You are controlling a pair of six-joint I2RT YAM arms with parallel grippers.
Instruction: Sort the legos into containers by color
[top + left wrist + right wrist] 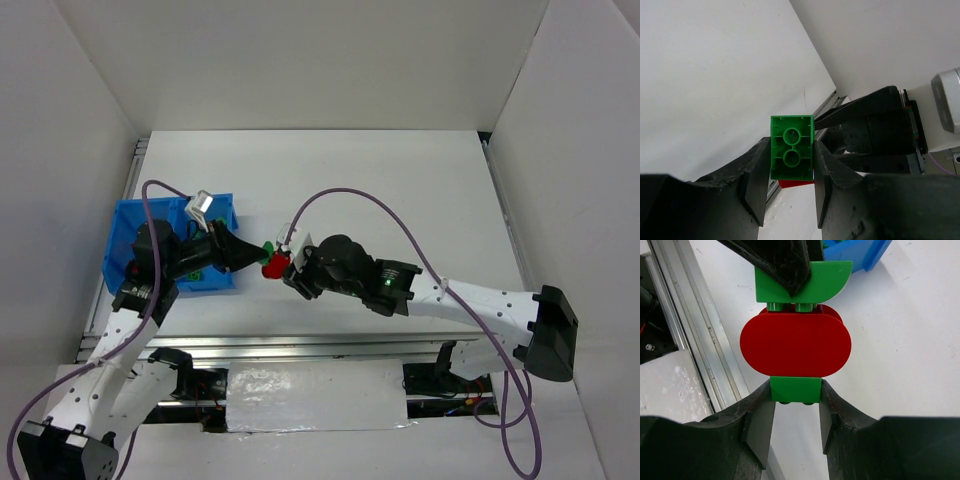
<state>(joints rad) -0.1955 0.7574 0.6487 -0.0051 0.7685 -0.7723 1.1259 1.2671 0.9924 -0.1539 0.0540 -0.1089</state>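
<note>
We find the bin (125,240) on the left part of the tabletop (400,200), close to its left edge. Just right of the bin, the joined legos (272,263) sit between the two pincers: the left pincer (260,251) reaches in from the bin's side and the right pincer (287,266) from the right. In the right wrist view the near brick (795,389) is clamped between the right pincer's fingers (760,425). The wide rounded piece (795,344) sits against it, and the far brick (827,282) lies beyond, gripped by the left pincer. The bin lies behind the far brick.
</note>
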